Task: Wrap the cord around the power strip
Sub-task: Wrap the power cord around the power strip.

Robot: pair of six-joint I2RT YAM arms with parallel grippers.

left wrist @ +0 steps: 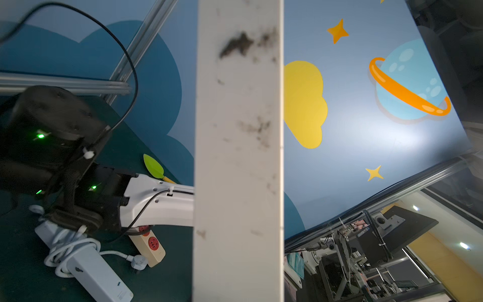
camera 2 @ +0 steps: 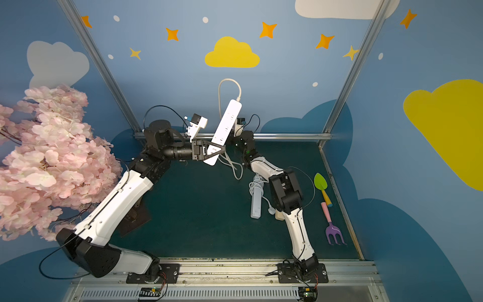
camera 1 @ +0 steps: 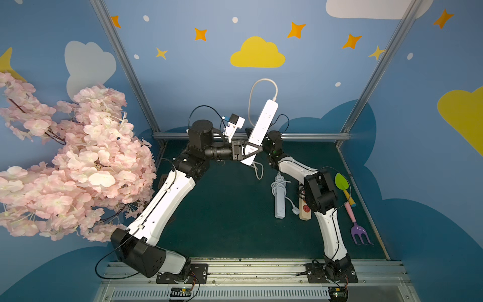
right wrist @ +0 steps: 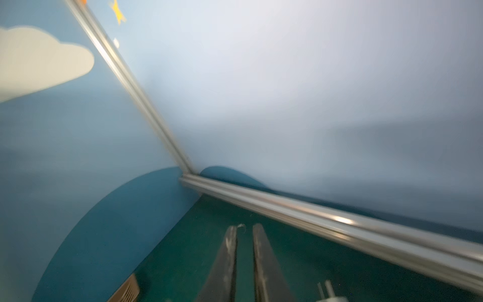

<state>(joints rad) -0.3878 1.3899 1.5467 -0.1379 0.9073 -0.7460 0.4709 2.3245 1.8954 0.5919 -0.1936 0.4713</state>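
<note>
The left arm is raised from its base at the near left and bent at the elbow, with the forearm laid level and turned toward the right. The left hand [camera 1: 253, 151] is clamped across the lower part of the white power strip [camera 1: 264, 120]. The strip is held in the air above the far middle of the surface [camera 1: 222, 209]. Its long axis is tilted, so that the lower end points near and left and the upper end far and right. The cord [camera 1: 250, 104] leaves the upper end, is arched over to the left and drops behind the strip; a loose loop is seen below the lower end. The right arm is stretched far and leftward, with its wrist just behind the strip. In the right wrist view the right hand [right wrist: 245, 230] is seen with its fingers drawn together.
</note>
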